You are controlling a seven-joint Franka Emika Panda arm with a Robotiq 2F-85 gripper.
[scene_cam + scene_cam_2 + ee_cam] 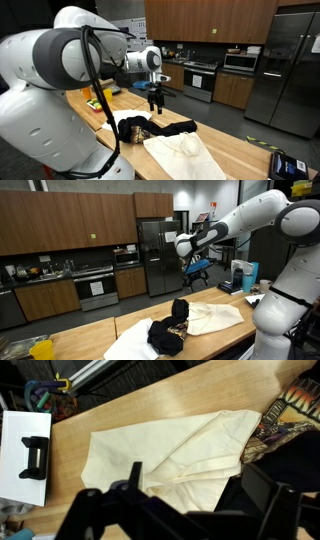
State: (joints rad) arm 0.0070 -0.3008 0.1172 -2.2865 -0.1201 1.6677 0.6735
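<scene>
In the wrist view a white box point(25, 455) with a black part on top sits at the left edge of the frame, on the wooden tabletop point(150, 400). The cream cloth point(170, 455) lies rumpled in the middle of the frame. At the right edge it meets a dark garment point(285, 420) with a striped, patterned part. Along the bottom of that frame the hand point(195, 500) shows its two fingers spread wide, with nothing between them

In an exterior view the hand point(155, 100) hangs at mid-frame, above the tabletop and touching nothing. The dark garment point(150, 128) is heaped just below it, and the cream cloth point(185, 155) spreads out towards the lower right

In an exterior view the dark garment point(170, 330) sits at lower centre, with the cream cloth point(215, 317) running out to its right. The hand point(196, 275) hovers higher up, right of centre, well above both
</scene>
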